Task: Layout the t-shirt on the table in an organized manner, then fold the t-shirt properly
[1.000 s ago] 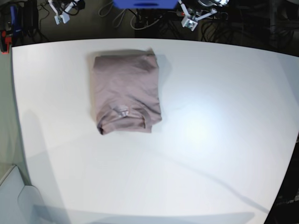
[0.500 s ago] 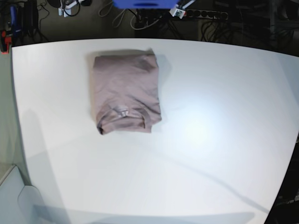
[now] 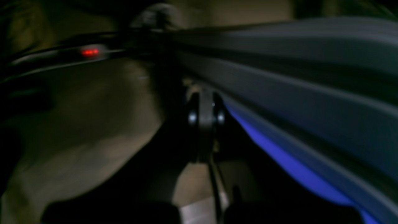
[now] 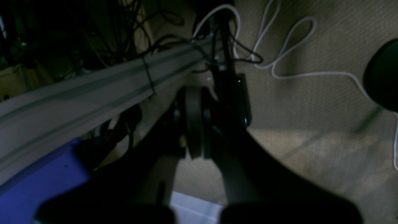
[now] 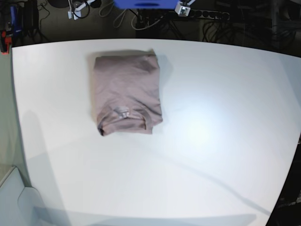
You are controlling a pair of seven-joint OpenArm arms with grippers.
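The dusty mauve t-shirt (image 5: 126,93) lies folded into a compact rectangle on the back left part of the white table (image 5: 197,141), its collar and pale label toward the front. Nothing touches it. Both arms are drawn back behind the table's far edge. Only a white tip of my left gripper (image 5: 182,7) and of my right gripper (image 5: 75,9) shows at the top of the base view. The blurred left wrist view shows the left gripper (image 3: 203,107) shut with nothing in it. My right gripper (image 4: 194,104) is likewise shut and empty, hanging over carpet.
A blue box (image 5: 146,4) sits behind the table at top centre, with a power strip (image 5: 207,14) and tangled cables beside it. A grey metal rail (image 4: 93,90) and a white cable (image 4: 295,73) on the carpet lie below the right gripper. A pale grey surface (image 5: 14,197) adjoins the table's front left.
Both arm tips have drawn back from the table's far edge toward the top of the base view. The folded t-shirt has not moved.
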